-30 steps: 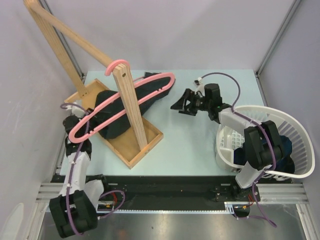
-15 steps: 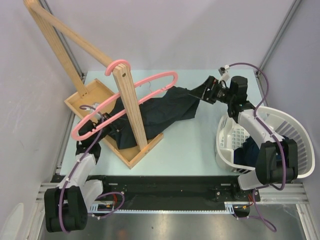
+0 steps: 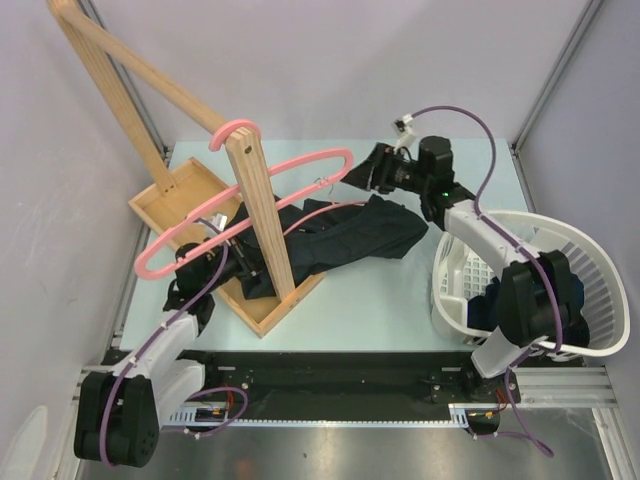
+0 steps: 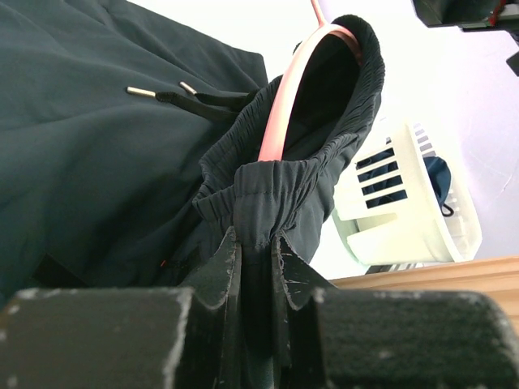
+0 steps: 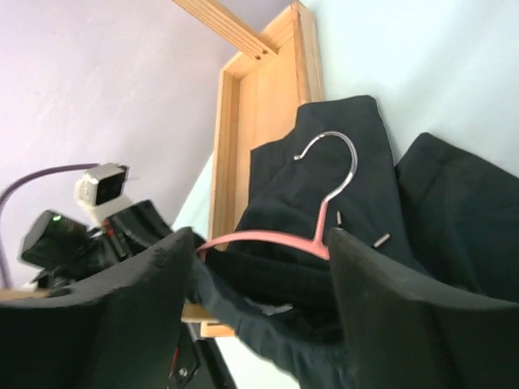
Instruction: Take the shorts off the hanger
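**Blackish shorts threaded on a pink hanger, waistband pinched by the left gripper**

Top view: the blackish shorts (image 3: 350,232) sprawl crumpled from the wooden tray (image 3: 180,190) at the table's (image 3: 400,300) left edge out to its middle, with the pink hanger (image 3: 300,165) across them. The right gripper (image 3: 362,172) hovers by the hanger's far end, and a white basket (image 3: 600,262) sits at the right edge. Left wrist: the left gripper (image 4: 255,243) is clamped on the gathered elastic waistband (image 4: 324,154), the hanger passes through it, and metal-tipped drawstrings (image 4: 142,91) show. Right wrist: its fingers stand wide apart, framing the hanger's metal hook (image 5: 336,162) over the cloth.

Dark shorts (image 3: 365,232), spread on table (image 3: 385,292), waistband around pink hanger (image 4: 284,97)
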Available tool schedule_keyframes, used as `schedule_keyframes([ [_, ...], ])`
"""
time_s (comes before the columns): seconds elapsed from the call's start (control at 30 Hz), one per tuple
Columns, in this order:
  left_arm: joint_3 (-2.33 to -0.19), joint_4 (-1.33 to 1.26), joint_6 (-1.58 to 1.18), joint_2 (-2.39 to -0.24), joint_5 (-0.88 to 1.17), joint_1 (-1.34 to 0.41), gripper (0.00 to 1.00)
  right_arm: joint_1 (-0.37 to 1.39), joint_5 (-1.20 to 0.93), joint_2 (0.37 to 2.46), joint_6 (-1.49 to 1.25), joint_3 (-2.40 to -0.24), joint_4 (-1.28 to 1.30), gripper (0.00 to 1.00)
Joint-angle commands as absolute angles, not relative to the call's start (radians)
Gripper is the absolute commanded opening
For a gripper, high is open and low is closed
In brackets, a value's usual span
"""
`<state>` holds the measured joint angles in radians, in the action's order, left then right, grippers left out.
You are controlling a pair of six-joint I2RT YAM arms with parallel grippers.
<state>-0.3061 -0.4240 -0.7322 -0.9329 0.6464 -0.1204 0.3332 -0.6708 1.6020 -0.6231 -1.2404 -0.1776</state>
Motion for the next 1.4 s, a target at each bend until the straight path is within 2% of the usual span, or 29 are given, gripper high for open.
schedule_keyframes([
  [0.0,-0.295,-0.548,-0.749,-0.897,0.667,-0.146,0.00,0.429,-0.510,1.666,-0.555,-1.345,-0.083,0.64],
  [0.23,-0.278,-0.542,-0.739,-0.876,0.661,-0.152,0.00,0.495,-0.292,1.738,-0.474,-1.376,-0.006,0.55],
  [0.37,-0.293,-0.511,-0.716,-0.885,0.655,-0.152,0.00,0.497,-0.281,1.776,-0.483,-1.379,-0.012,0.49],
  [0.67,-0.316,-0.474,-0.718,-0.893,0.664,-0.156,0.00,0.534,-0.226,1.851,-0.407,-1.443,-0.006,0.44],
  [0.93,-0.316,-0.460,-0.729,-0.885,0.661,-0.163,0.00,0.635,-0.143,1.965,-0.298,-1.614,0.164,0.37],
  [1.03,-0.314,-0.460,-0.733,-0.879,0.663,-0.163,0.00,0.638,-0.140,1.965,-0.324,-1.594,0.146,0.25],
  [1.07,-0.314,-0.456,-0.733,-0.879,0.663,-0.163,0.00,0.638,-0.134,1.959,-0.339,-1.586,0.137,0.16],
  [1.17,-0.314,-0.434,-0.730,-0.868,0.666,-0.163,0.00,0.635,-0.095,1.941,-0.351,-1.575,0.137,0.00],
  [1.23,-0.327,-0.410,-0.727,-0.867,0.663,-0.163,0.01,0.634,-0.089,1.927,-0.354,-1.568,0.129,0.00],
  [1.3,-0.353,-0.306,-0.687,-0.874,0.651,-0.160,0.13,0.632,-0.101,1.904,-0.342,-1.557,0.109,0.00],
  [1.33,-0.404,-0.190,-0.646,-0.885,0.634,-0.152,0.33,0.635,-0.106,1.879,-0.331,-1.545,0.092,0.00],
  [1.37,-0.426,-0.169,-0.640,-0.887,0.629,-0.147,0.41,0.634,-0.097,1.872,-0.322,-1.542,0.094,0.00],
])
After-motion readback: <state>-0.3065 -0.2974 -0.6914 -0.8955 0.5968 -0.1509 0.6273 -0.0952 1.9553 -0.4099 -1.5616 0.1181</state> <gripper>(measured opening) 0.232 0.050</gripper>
